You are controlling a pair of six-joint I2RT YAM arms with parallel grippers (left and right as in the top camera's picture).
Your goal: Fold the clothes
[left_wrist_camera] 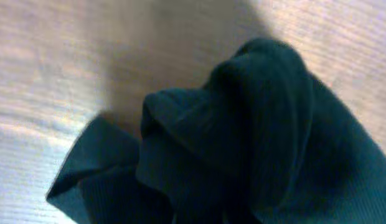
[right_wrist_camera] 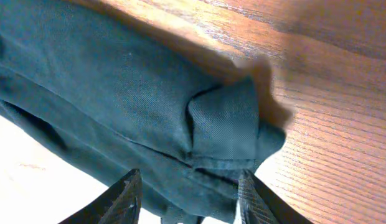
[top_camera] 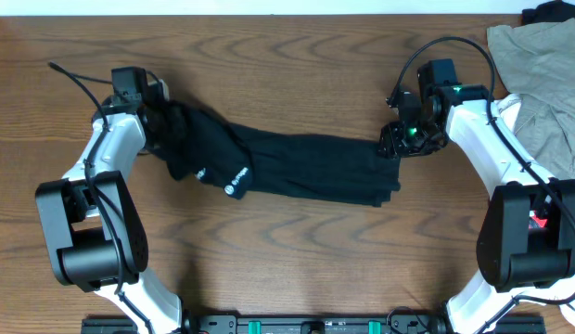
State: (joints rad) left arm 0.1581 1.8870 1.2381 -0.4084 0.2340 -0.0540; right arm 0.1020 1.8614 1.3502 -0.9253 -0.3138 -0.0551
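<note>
One black garment (top_camera: 306, 165) is stretched across the table (top_camera: 297, 255), marked by two small white prints (top_camera: 234, 188), no writing readable. Its right end is under the part-open right gripper (top_camera: 394, 144); the left gripper's (top_camera: 163, 111) state cannot be told amid bunched cloth

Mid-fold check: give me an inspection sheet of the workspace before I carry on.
Surface: brown wood-grain table, no spills seen.
Job's things: long black soft-fabric garment stretched left to right, left end bunched, two small white prints facing up.
Clutter: crumpled beige-khaki garment at the right edge; dark item in the top right corner.
Grippers: left pincer at the bunched end, state unclear; right pincer astride the folded right end, part open.
Cables: left arm's black cable and right arm's black cable loop clear of the garment.
Surroundings: black mounting rail along the near edge.
</note>
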